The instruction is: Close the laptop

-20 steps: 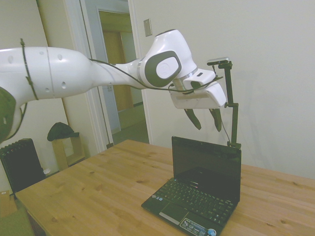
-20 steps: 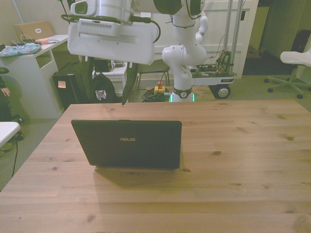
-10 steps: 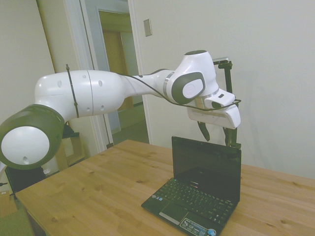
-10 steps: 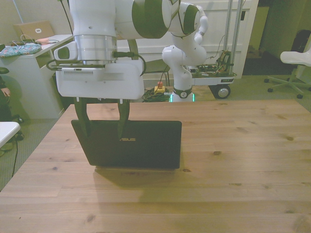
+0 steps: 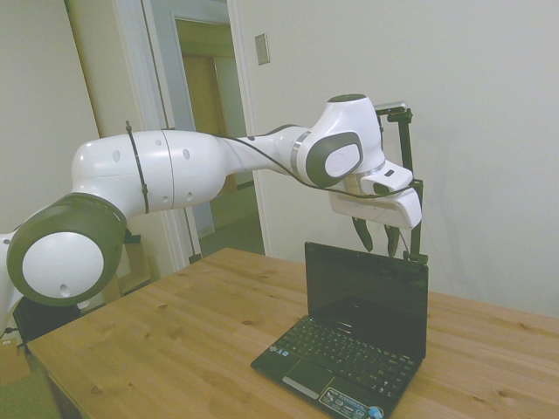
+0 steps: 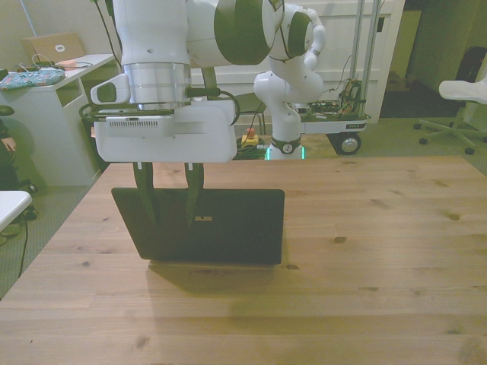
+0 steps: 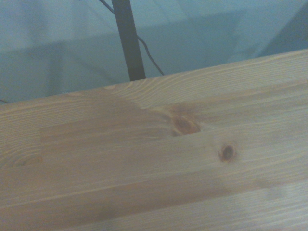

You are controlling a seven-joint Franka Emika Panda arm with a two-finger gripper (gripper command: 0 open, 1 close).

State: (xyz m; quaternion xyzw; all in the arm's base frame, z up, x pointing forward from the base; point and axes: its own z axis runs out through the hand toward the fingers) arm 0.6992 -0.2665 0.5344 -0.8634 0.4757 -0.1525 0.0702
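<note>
laptop [image 5: 354, 336] sits open on the wooden table [image 6: 365, 258], toward the front view's left, lid about upright. in the side view the glossy screen [image 5: 367, 297] faces the keyboard [image 5: 345, 345] and the base lies flat on the wood. in the front view only the back of the lid [image 6: 202, 226] shows, with a faint logo in the middle.

gripper [image 6: 168, 207] hangs behind the lid on its outer side, fingers pointing down and spread moderately apart, nothing held. fingertips [image 6: 149, 213] overlap the upper part of the lid back in the front view, nearer its left half. in the side view they sit just beyond the top edge, near it. contact with the lid: cannot tell, looks close but maybe apart.

wrist view shows bare table wood with knots and a dark pole beyond the table edge, no laptop in it.

progress: closing not started as far as visible, lid is fully up. approach looks about done, gripper is placed behind the lid. left to do, by my read: press the lid's top edge forward toward the keyboard and follow it down until it lies flat on the base.
</note>
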